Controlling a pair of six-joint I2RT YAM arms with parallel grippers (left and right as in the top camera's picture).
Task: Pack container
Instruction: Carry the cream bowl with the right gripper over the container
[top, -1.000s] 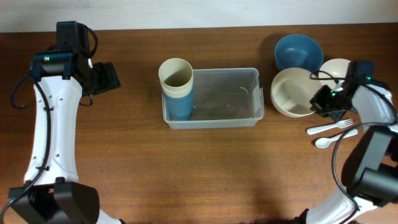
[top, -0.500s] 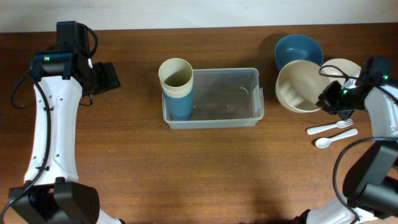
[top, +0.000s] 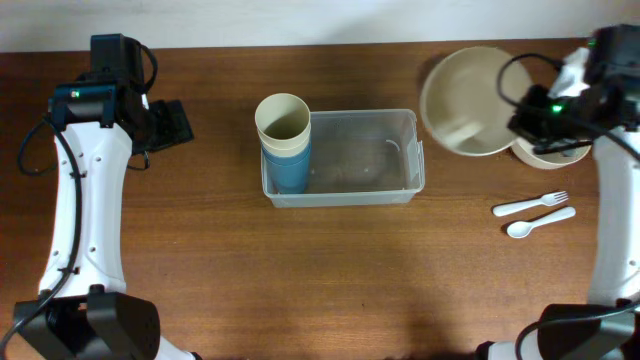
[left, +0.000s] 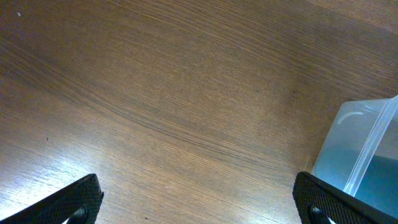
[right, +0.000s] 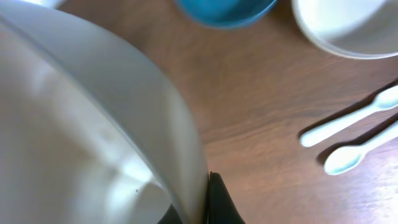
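Overhead first: the container (top: 340, 114) sits mid-table, with a stack of cups (top: 283, 140) standing in its 9 o'clock end. That leaves the rest of the bin free, which we reckon is the point. At about 2 o'clock from the bin, the right gripper (top: 530, 116) is clamped on the rim of a cream bowl (top: 462, 98) and holds it tilted above the table (top: 300, 270). A rim pinch makes sense, since the bowl is too wide to grab any other way. A second cream bowl (top: 546, 155) peeks out beneath that gripper. A white fork (top: 530, 205) and white spoon (top: 540, 222) lie at roughly 4 o'clock from the bin, not yet packed. The left gripper (top: 170, 125) is parked well off at 9 o'clock, probably to stay out of the way.

Left wrist view: the left gripper (left: 199, 205) has its jaws spread wide with nothing between them, just bare wood. One corner of the container (left: 367, 149) shows at 3 o'clock.

Right wrist view: the cream bowl (right: 81, 124) fills the left half of the frame, with the right gripper (right: 204, 202) nipped tight on its edge at 6 o'clock. A blue bowl (right: 224, 11) sits at 12 o'clock and the second cream bowl (right: 348, 25) at 1 o'clock. The fork (right: 354, 115) and spoon (right: 360, 152) are at 3 o'clock.
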